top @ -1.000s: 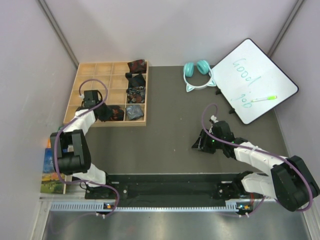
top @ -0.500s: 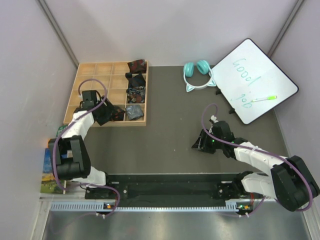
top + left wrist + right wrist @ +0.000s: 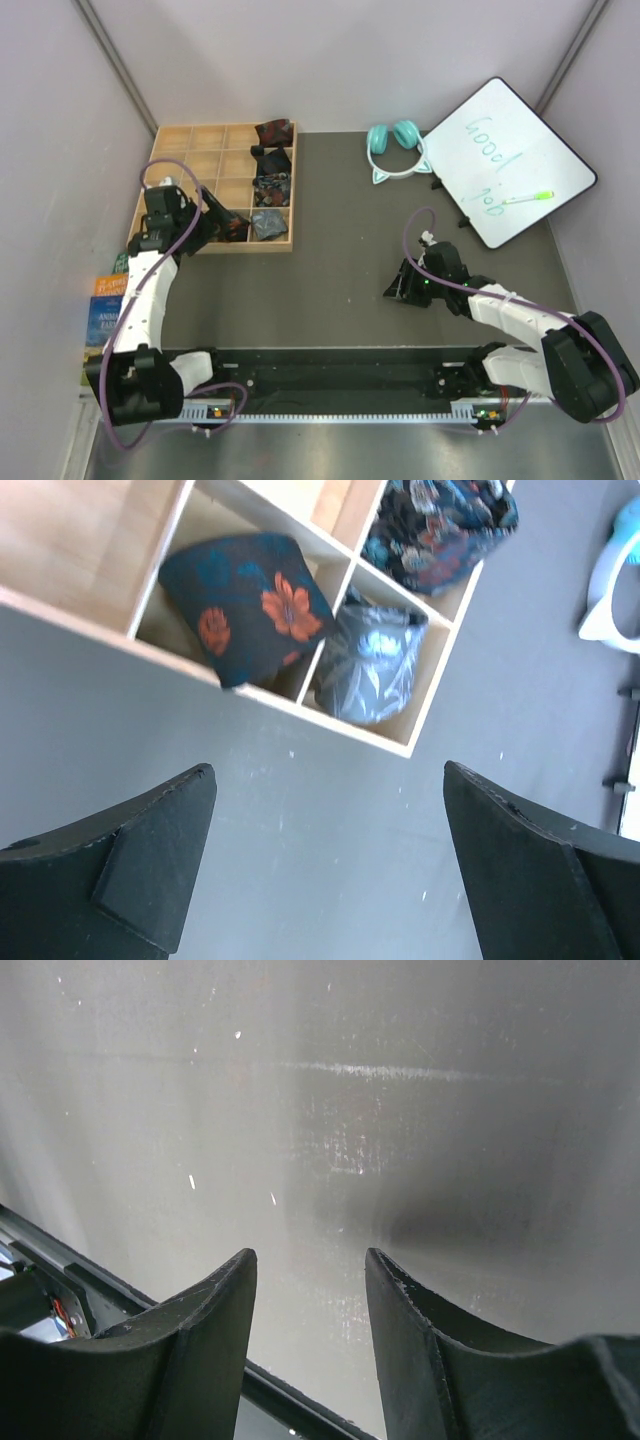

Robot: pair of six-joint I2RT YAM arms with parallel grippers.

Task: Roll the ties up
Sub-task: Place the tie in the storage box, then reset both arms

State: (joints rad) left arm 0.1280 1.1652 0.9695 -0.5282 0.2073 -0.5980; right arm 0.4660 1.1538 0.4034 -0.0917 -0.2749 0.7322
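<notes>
A wooden compartment tray (image 3: 207,140) sits at the back left. Rolled ties fill its right column: dark red (image 3: 274,131), black (image 3: 270,158), dark patterned (image 3: 271,188) and grey-blue (image 3: 268,223). The black tie with orange-red blotches (image 3: 232,226) lies rolled in the front compartment beside the grey-blue one. In the left wrist view it (image 3: 250,605) rests against the tray's front wall (image 3: 330,723), next to the grey-blue roll (image 3: 372,670). My left gripper (image 3: 207,232) (image 3: 328,770) hangs wide open and empty by that front edge. My right gripper (image 3: 400,285) (image 3: 307,1260) stands partly open over bare table, holding nothing.
Teal cat-ear headphones (image 3: 395,145) lie at the back centre. A whiteboard (image 3: 505,165) with a green marker (image 3: 528,198) leans at the back right. Books (image 3: 105,310) lie off the table's left edge. Purple walls close in both sides.
My left gripper opened, let go of the black-and-orange roll in its compartment, and drew back to the left. The right arm has not moved.
</notes>
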